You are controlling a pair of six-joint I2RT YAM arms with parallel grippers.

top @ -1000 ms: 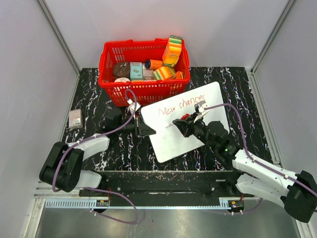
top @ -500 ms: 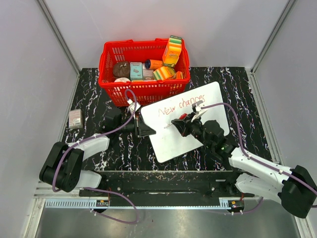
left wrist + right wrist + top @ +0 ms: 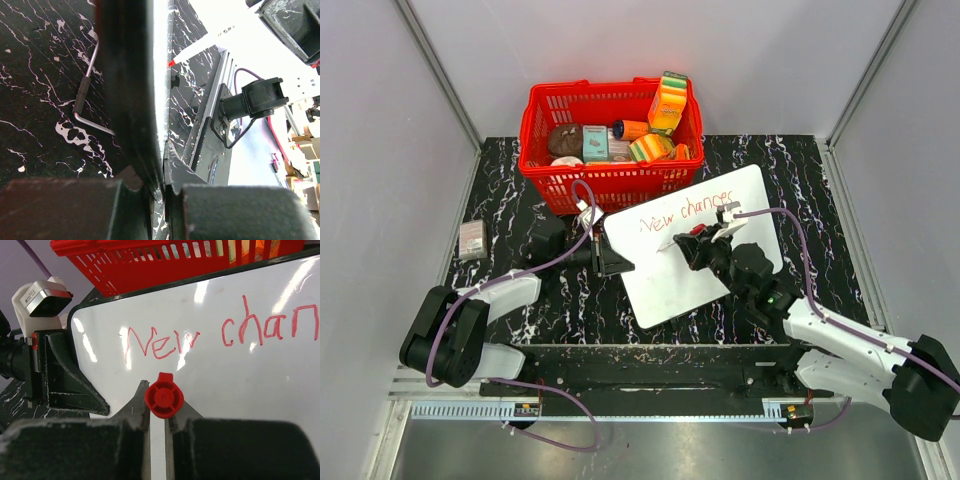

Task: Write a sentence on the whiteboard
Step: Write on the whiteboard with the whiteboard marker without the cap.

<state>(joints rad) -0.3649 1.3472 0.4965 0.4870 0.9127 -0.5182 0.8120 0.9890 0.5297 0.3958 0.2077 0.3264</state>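
Observation:
The whiteboard [image 3: 665, 290] lies at an angle on the black marbled table, in front of the basket. The sentence [image 3: 685, 212] runs along its far edge in thin red letters, "New chan" [image 3: 160, 342] in the right wrist view. My left gripper [image 3: 605, 262] is shut on the board's left edge, seen edge-on [image 3: 160, 75] between its jaws [image 3: 162, 187]. My right gripper [image 3: 698, 245] is shut on a marker [image 3: 672, 243] whose red end cap [image 3: 164, 396] faces the wrist camera. The marker's red tip [image 3: 172, 62] points left below "New". Whether it touches the board I cannot tell.
A red basket [image 3: 610, 135] full of packages stands just behind the board. A small grey box [image 3: 472, 240] lies near the table's left edge. A bent metal rod [image 3: 85, 95] sticks out from behind the board. Walls close in on three sides.
My right gripper with the marker shifted a little left, then back toward the far right, staying below "New". The left gripper and the board have not moved.

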